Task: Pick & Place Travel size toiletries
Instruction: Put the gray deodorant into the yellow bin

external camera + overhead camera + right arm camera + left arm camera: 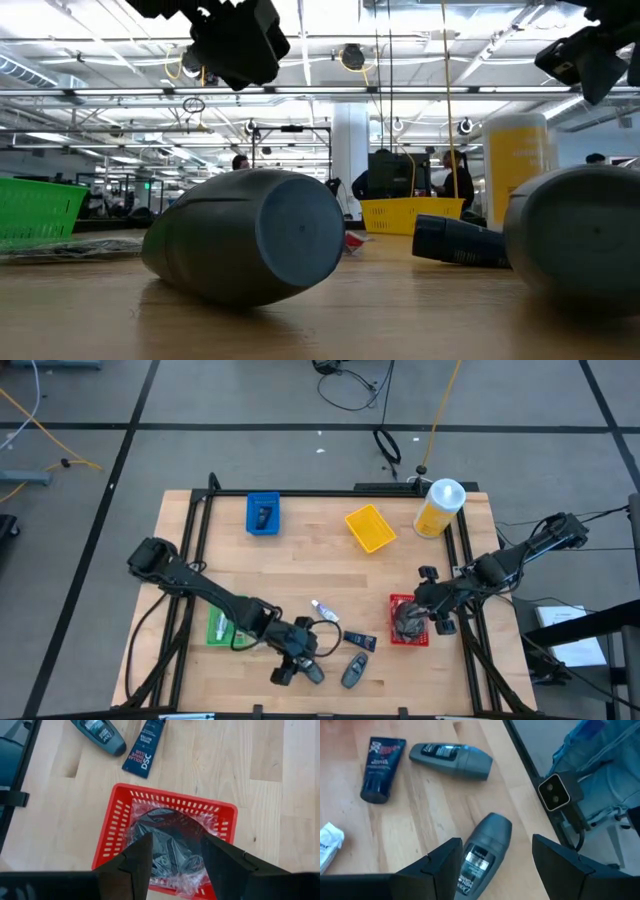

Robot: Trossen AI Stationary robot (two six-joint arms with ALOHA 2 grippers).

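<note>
Wood-topped, the surface carries four trays: blue at the far left, yellow far and centre, green near the left edge and red near the right. A yellow bottle stands at the far right.

The left tool hangs low over the near edge, its fingers spread wide, with a grey stick lying flat on the wood between them and not gripped. A second grey stick lies just to its right, and a dark-blue tube with a white label lies a little farther in, beside it. A white tube rests farther in from the left tool, near the middle of the surface. In the low view both grey sticks lie on their sides close to the camera.

The right tool hovers over the red tray, fingers open and holding nothing. Inside the tray lies a dark item in clear crinkled wrap; what it is cannot be made out. The blue tray holds one small dark piece.
</note>
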